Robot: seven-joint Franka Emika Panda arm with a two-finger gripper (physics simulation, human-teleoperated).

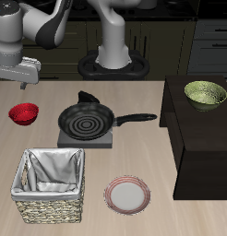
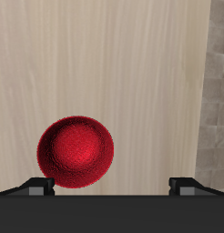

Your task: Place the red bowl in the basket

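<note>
My pincer (image 2: 112, 185) hangs above the red bowl (image 1: 24, 113), fingers (image 2: 38, 185) spread apart and holding nothing; through my wrist camera the bowl (image 2: 76, 152) sits on bare wood just beyond one fingertip. The bowl rests upright near a side edge of the table (image 1: 134, 166), nearer the back than the front. The basket (image 1: 53, 187) stands by the front edge near the same side, well apart from the bowl.

claw (image 1: 26, 81) body cut by exterior view's edge; red bowl (image 2: 76, 152) rim fully visible below claw body
</note>
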